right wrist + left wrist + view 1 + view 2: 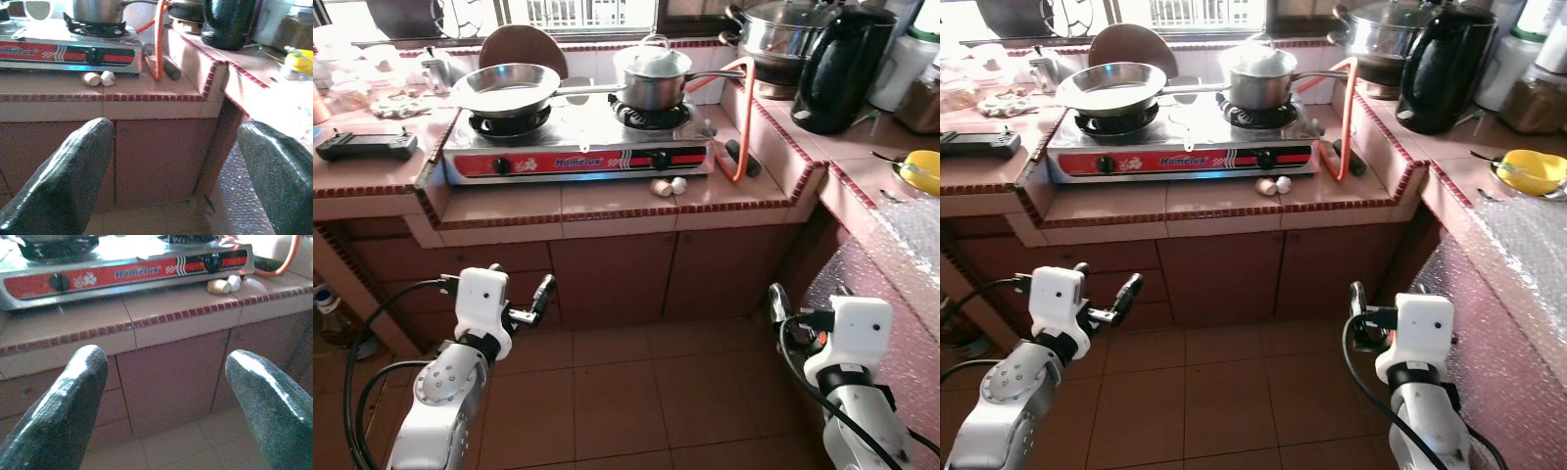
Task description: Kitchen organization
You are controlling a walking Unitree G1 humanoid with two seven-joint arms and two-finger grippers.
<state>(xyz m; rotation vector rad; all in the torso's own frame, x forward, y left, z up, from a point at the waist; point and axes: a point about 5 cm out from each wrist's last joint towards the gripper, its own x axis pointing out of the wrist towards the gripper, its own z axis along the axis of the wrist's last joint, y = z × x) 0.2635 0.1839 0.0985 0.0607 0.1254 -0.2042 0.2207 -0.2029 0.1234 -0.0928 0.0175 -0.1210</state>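
Observation:
A two-burner gas stove (578,147) stands on the tiled counter (607,206) ahead. On its left burner sits a steel frying pan (506,88), and on the right burner a lidded saucepan (653,73). Two small pale pieces (668,186), perhaps garlic or shell, lie in front of the stove. My left gripper (161,357) hangs open and empty below the counter, facing the cabinet doors. My right gripper (176,125) is also open and empty, low beside the right-hand counter.
A black kettle (842,69) and a large steel pot (778,34) stand at the back right. An orange gas hose (739,117) loops beside the stove. A yellow bowl (922,168) sits on the right counter, a black handset (367,145) on the left. Tiled floor (626,392) lies below.

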